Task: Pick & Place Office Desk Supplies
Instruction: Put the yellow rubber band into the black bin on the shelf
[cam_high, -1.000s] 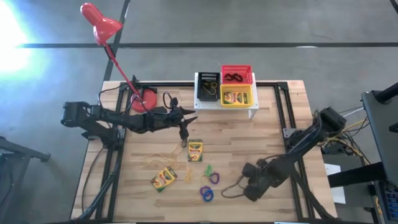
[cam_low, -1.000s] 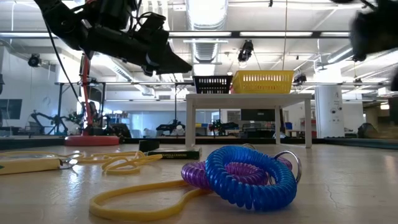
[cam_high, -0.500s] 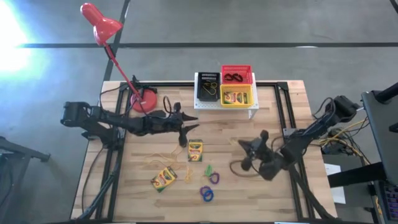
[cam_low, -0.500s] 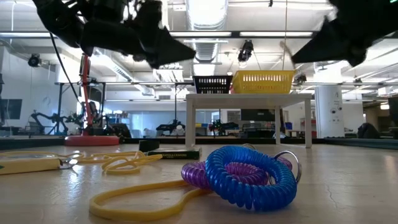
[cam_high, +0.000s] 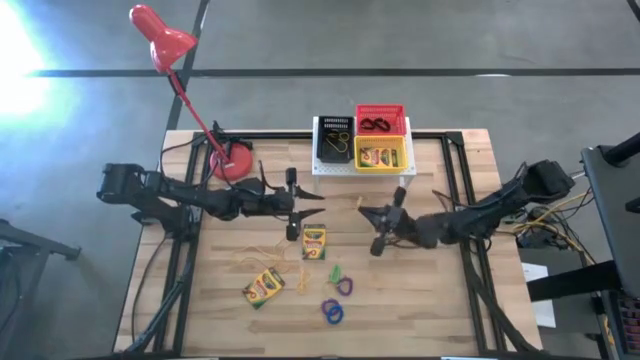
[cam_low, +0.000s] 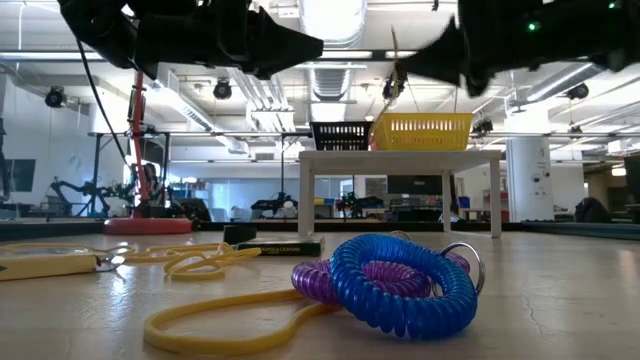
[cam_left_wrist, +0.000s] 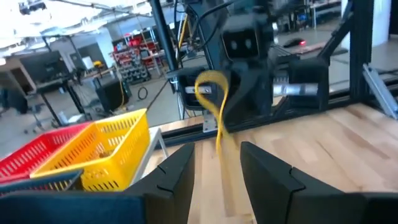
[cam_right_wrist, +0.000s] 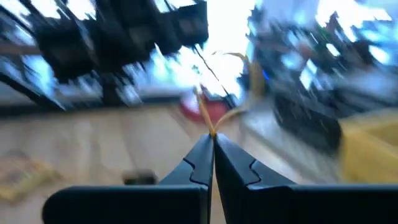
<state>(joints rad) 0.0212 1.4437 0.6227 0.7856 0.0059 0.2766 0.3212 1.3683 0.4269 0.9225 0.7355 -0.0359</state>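
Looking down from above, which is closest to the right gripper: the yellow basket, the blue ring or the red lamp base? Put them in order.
From the right gripper:
1. Yellow basket, on the stand just behind it.
2. Blue ring, near the front edge.
3. Red lamp base, far across on the left.

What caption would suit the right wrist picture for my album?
The right end effector shut on a thin yellow rubber band, held in the air above the wooden table.
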